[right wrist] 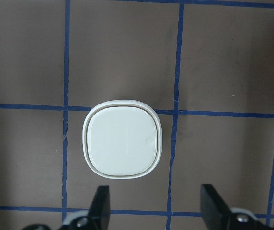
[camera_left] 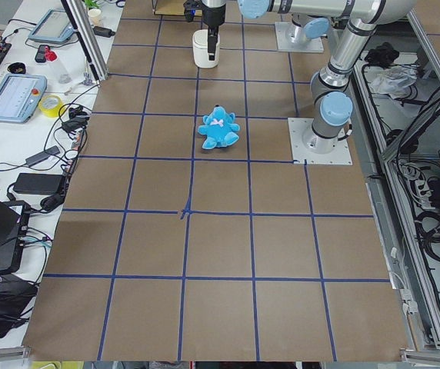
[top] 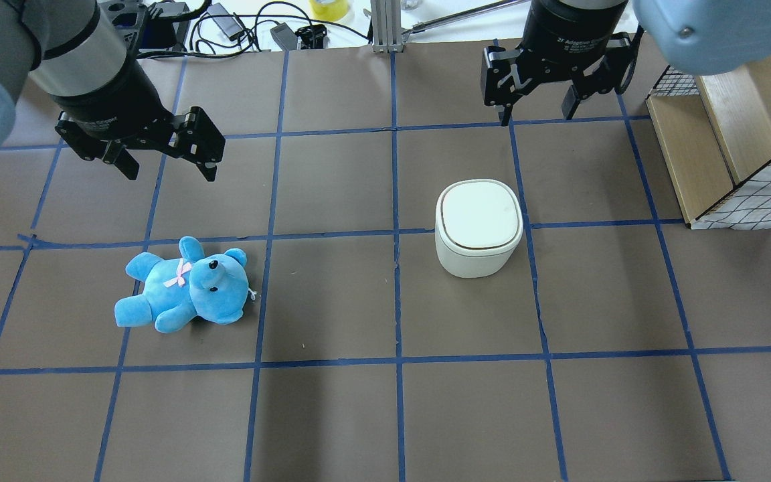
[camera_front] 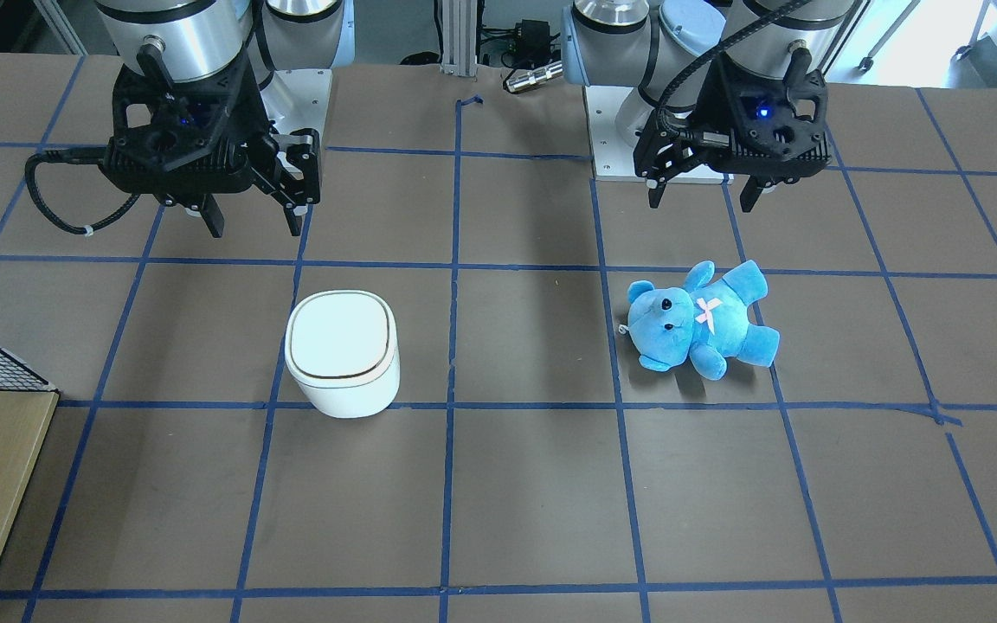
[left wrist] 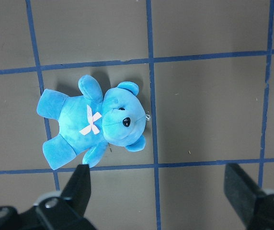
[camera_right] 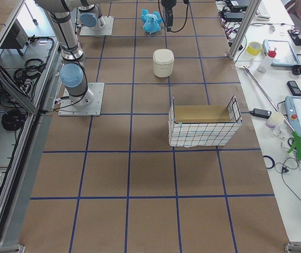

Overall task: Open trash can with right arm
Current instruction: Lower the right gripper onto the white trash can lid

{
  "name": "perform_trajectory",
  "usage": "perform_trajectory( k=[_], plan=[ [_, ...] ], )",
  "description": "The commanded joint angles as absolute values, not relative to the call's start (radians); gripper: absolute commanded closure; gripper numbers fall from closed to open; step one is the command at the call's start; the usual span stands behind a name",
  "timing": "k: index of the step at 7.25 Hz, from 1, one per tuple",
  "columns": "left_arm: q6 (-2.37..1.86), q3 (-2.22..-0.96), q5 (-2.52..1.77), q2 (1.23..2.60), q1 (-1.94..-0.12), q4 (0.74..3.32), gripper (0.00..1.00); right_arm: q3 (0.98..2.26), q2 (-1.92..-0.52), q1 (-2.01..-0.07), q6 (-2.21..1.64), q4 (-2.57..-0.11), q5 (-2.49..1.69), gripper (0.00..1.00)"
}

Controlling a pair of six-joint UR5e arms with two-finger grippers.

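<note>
The white trash can point(camera_front: 343, 350) stands on the brown table with its flat lid shut. It also shows in the overhead view point(top: 479, 227) and the right wrist view point(right wrist: 122, 144). My right gripper point(camera_front: 254, 227) is open and empty. It hangs above the table on the robot's side of the can, apart from it, and shows in the overhead view point(top: 537, 115) and its wrist view point(right wrist: 157, 206). My left gripper point(top: 170, 173) is open and empty, above and behind the blue teddy bear point(top: 185, 288), which lies on its back.
A wooden box with wire-mesh sides point(top: 720, 147) stands at the table's right end, beyond the can. Both arm base plates point(camera_front: 663, 164) sit on the robot's edge of the table. Cables and tools point(top: 258, 27) lie past the far edge.
</note>
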State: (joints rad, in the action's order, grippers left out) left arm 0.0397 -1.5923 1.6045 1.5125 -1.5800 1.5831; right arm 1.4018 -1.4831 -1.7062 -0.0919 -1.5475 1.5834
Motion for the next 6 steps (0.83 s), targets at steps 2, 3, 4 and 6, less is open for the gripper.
perform_trajectory(
  k=[2, 3, 4, 6],
  plan=[
    [0.040, -1.592, 1.605, 1.513, -1.580, 1.583, 0.00, 1.407, -1.473, -1.706, -0.107, -1.545, 1.574, 1.00],
    [0.040, -1.592, 1.605, 1.513, -1.580, 1.583, 0.00, 1.443, -1.465, -1.706, -0.106, -1.554, 1.569, 1.00],
    [0.040, -1.592, 1.605, 1.513, -1.580, 1.583, 0.00, 1.525, -1.457, -1.706, -0.107, -1.648, 1.569, 1.00],
    [0.038, -1.592, 1.605, 1.513, -1.580, 1.583, 0.00, 1.726, -1.451, -1.716, -0.109, -1.921, 1.569, 1.00]
  ],
)
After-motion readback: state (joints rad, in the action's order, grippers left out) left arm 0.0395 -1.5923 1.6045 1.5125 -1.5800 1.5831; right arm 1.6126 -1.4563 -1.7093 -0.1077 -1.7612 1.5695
